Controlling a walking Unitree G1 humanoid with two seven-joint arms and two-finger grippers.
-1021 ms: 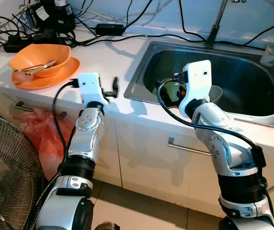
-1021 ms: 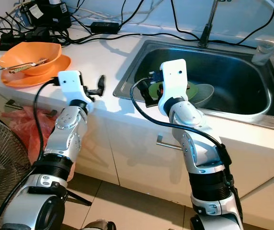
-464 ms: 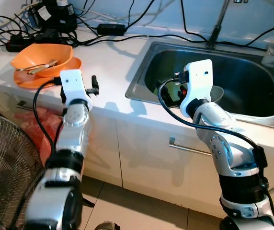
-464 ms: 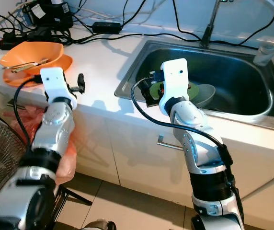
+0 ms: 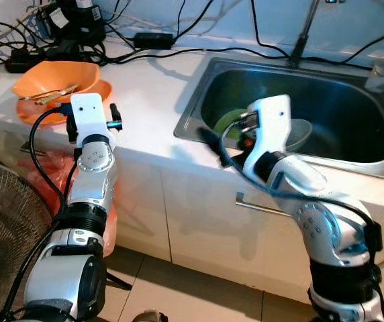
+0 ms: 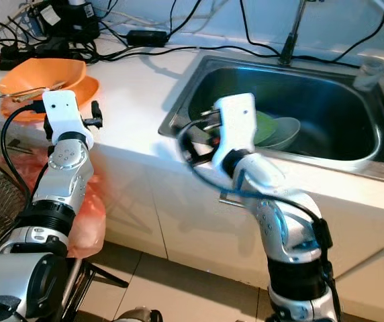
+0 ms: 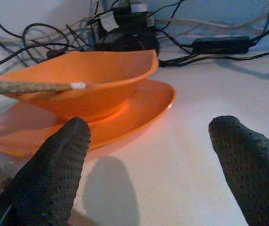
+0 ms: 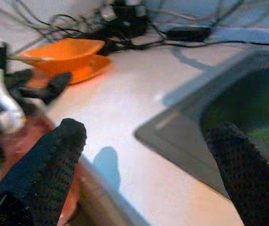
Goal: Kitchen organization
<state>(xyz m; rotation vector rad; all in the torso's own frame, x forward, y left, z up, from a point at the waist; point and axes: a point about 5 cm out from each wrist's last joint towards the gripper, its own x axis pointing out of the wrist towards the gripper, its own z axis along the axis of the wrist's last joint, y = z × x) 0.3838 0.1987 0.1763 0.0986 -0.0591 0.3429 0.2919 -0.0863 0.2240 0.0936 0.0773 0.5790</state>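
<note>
Left wrist view: left gripper [image 7: 148,165] spread wide with nothing in it, low over the white tabletop [image 7: 191,94], pointing at the orange bowl [image 7: 85,77] just ahead. Bowl sitting on an orange plate [image 7: 139,106], with a thin stick-like thing [image 7: 31,86] resting across the rim, maybe chopsticks, too hard to tell. Behind the bowl, a tangle of black cables [image 5: 17,37] by the wall. Over on the other side, right gripper [image 8: 144,160] wide apart too, holding nothing, hanging by the front corner of the metal sink [image 5: 373,157]. Inside the sink, a green plate [image 6: 264,125] and a gray bowl [image 6: 287,131]. Down below the tabletop, a red bag [image 5: 37,174] and a round fan [image 5: 4,235]. Looks like the step of reaching for the orange dishes, with no grab made yet. Next move probably needs a push forward to the bowl's rim, then a careful squeeze, keeping the stick from rolling off.
</note>
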